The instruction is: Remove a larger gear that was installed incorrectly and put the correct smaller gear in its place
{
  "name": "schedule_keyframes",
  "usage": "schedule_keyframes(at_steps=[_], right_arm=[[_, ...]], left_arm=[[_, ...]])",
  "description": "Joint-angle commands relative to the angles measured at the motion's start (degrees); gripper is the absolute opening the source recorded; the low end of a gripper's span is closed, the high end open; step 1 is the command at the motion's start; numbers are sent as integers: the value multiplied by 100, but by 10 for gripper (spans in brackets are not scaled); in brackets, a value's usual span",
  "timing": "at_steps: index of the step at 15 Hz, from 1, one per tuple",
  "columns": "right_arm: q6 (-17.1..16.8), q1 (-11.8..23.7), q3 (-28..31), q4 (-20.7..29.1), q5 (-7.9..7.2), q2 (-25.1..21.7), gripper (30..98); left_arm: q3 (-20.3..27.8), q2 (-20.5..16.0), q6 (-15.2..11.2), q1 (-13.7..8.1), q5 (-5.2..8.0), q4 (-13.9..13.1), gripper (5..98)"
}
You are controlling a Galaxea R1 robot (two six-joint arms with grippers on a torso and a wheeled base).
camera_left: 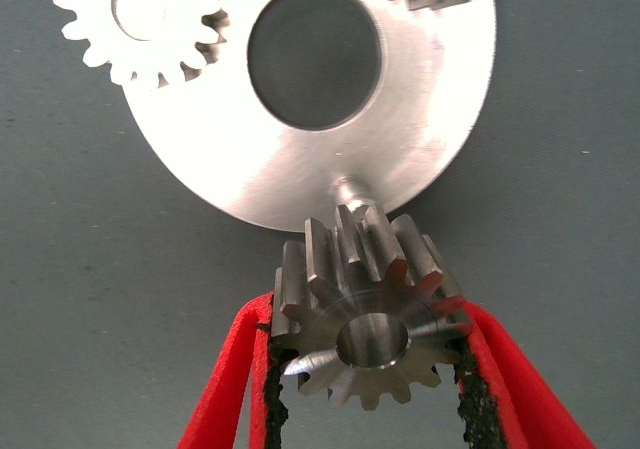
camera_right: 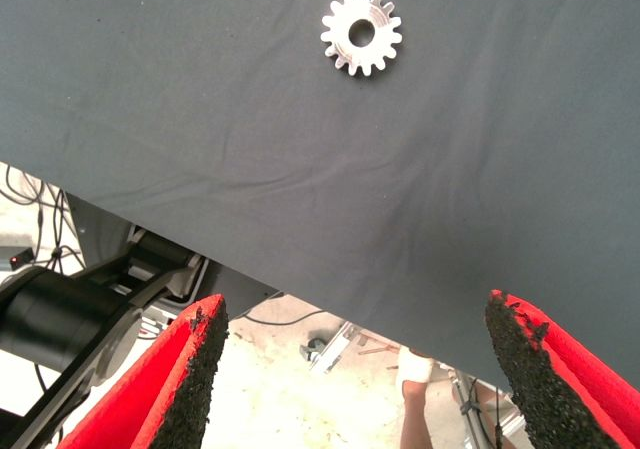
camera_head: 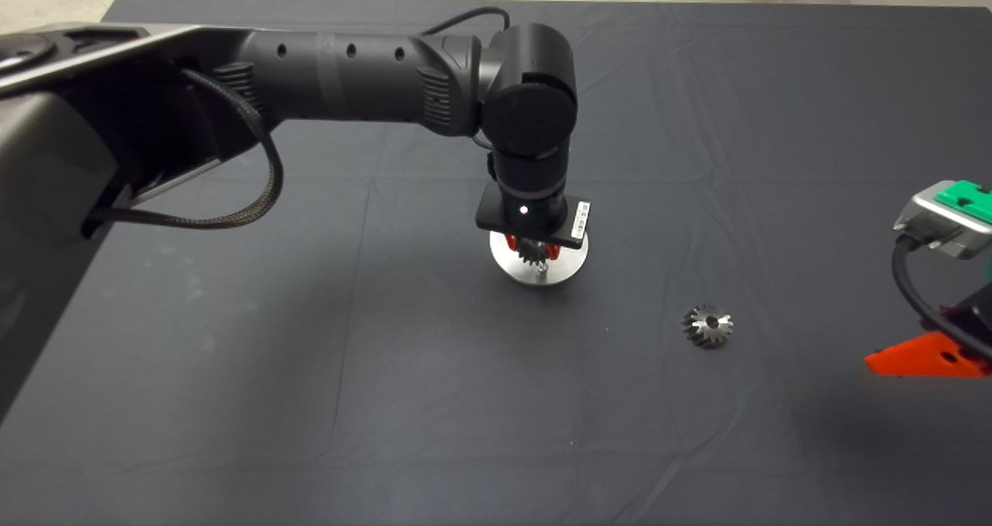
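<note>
My left gripper (camera_head: 533, 245) hangs over the round silver plate (camera_head: 572, 266) at mid-mat and is shut on the smaller gear (camera_left: 360, 319), silver with straight teeth. The gear sits at the plate's upright pin (camera_left: 350, 191); I cannot tell whether the pin is in its hole. Two other silver gears (camera_left: 140, 19) sit on the plate (camera_left: 300, 169). The larger gear (camera_head: 707, 326), dark grey with flaring teeth, lies flat on the mat to the right of the plate, and also shows in the right wrist view (camera_right: 361, 32). My right gripper (camera_head: 926, 355) waits open at the mat's right edge.
The left arm (camera_head: 349, 69) stretches across the mat's far half from the left. The right wrist view looks past the mat's edge (camera_right: 300, 299) to the floor, with cables, a stand and a person's leg (camera_right: 415, 409).
</note>
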Motion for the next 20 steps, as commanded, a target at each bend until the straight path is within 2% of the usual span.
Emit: schedule_keyframes(at_steps=[1, 4, 6, 8, 13, 14, 15, 16, 20], right_arm=[[49, 78, 8, 192, -5, -45, 681], [49, 78, 8, 192, -5, -45, 681], [66, 78, 8, 192, -12, -54, 681], [75, 78, 8, 192, -13, -63, 681], [75, 78, 16, 192, -13, -98, 681], [75, 78, 16, 192, -13, -98, 681], [75, 78, 16, 192, -13, -98, 681], [75, 78, 16, 192, -13, -113, 681], [75, 78, 16, 192, -13, -133, 681]], left_arm=[[37, 42, -239, -95, -39, -100, 329], [37, 59, -494, -42, -39, -100, 329], [54, 59, -494, 141, -39, -100, 329], [46, 59, -494, 223, -48, -91, 329], [-144, 59, -485, 230, -65, -91, 329], [-165, 59, -476, 222, -94, -91, 329], [-174, 59, -476, 213, -206, -90, 329], [-183, 59, -476, 221, -232, -84, 329], [-267, 59, -287, 221, -232, 81, 329]])
